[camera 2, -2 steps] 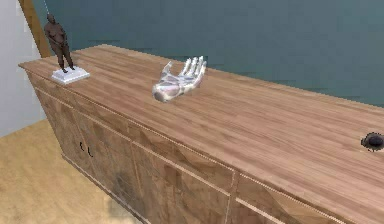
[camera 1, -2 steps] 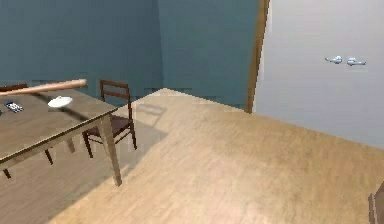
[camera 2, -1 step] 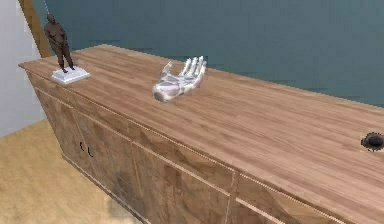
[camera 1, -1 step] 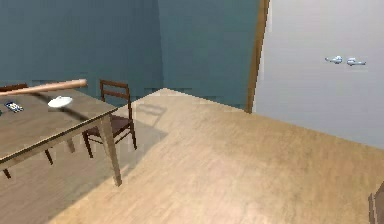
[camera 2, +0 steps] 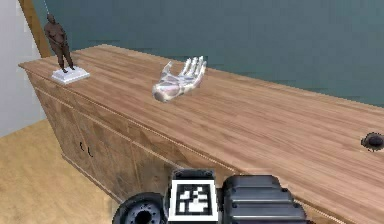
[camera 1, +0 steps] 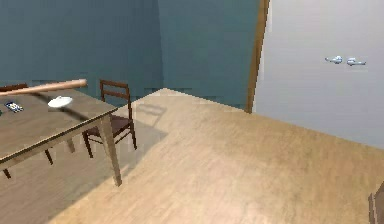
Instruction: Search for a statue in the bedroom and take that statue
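A dark brown statue (camera 2: 60, 45) of a standing figure on a white base stands near the left end of a long wooden sideboard (camera 2: 250, 125) in the arm side view. To its right on the same top lies a silvery hand-shaped sculpture (camera 2: 180, 78). A white marker square (camera 2: 193, 198) and the gripper's dark body (camera 2: 142, 212) sit at the bottom edge, in front of the sideboard. Its far end cannot be made out, so I cannot tell whether it holds anything.
A small dark thing (camera 2: 372, 141) lies at the sideboard's right end. In the forward view, a wooden table (camera 1: 40, 125) at the left carries a bat (camera 1: 55, 88) and a white dish (camera 1: 60, 102). A chair (camera 1: 115, 115) stands beside it. A white door (camera 1: 325, 70) is at the right, with wood floor between.
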